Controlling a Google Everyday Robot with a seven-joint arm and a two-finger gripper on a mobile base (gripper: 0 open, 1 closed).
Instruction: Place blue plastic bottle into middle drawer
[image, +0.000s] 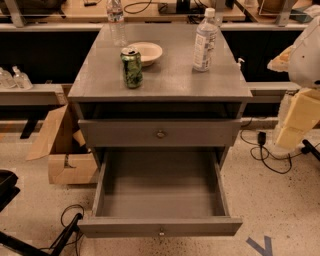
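The blue plastic bottle (205, 41), clear with a white cap and a pale label, stands upright at the back right of the grey cabinet top (170, 80). The middle drawer (160, 226), the lowest one, is pulled fully open and its box is empty. Its small knob is on the front panel. My gripper (289, 136) hangs at the right edge of the view, beside the cabinet and above the level of its top. It is well to the right of the bottle and holds nothing.
A green can (132, 67), a white bowl (146, 52) and a slimmer clear bottle (116, 22) also stand on the top. The knobbed drawer above (160, 133) is shut. A cardboard box (65, 150) sits left of the cabinet. Cables (265, 155) lie on the floor.
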